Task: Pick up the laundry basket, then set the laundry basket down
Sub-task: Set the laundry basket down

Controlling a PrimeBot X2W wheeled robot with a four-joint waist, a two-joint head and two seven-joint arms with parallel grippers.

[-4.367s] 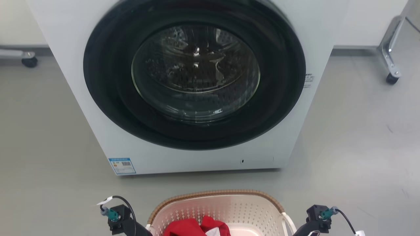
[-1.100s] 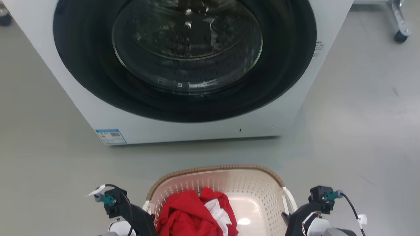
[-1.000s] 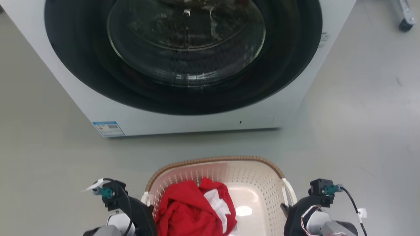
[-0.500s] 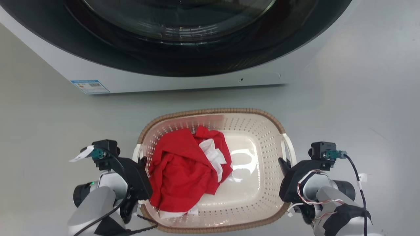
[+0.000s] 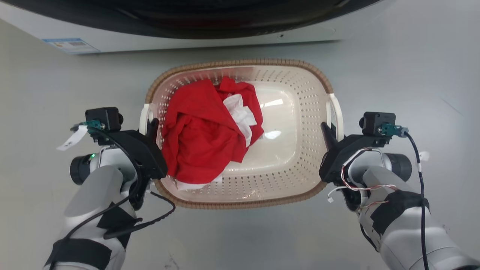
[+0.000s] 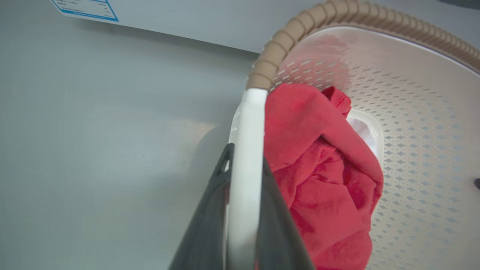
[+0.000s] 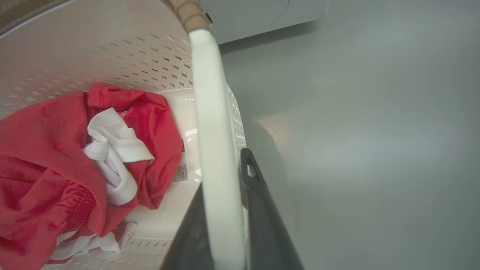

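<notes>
Open grey floor [image 5: 405,75] at 3, 6 and 9 o'clock of the laundry basket [image 5: 240,62]; at 12 o'clock, washing machine [image 5: 210,39], white lower edge near the far rim, narrow strip of floor between, blue label [image 5: 71,45] toward 10 o'clock. Basket placed centrally in head view, between both arms; resting or lifted: cannot tell. Cream-white perforated walls, smooth glossy bottom, brown woven-look rim, rounded-rectangular outline, white loop handles at 9 and 3 o'clock. Contents: crumpled red garment [image 5: 198,138] with white cloth [image 5: 240,112] folded in, heaped toward 9 o'clock; bottom bare toward 3 o'clock. Left gripper [image 5: 152,126]: jaws closed around left handle [image 6: 245,150], one dark finger either side. Right gripper [image 5: 327,132]: jaws likewise clamped on right handle [image 7: 213,131]. Against half a second earlier: whole head view shifted downward by camera movement, machine door cropped to a dark sliver at top edge, basket higher in frame, same grip on both handles.
</notes>
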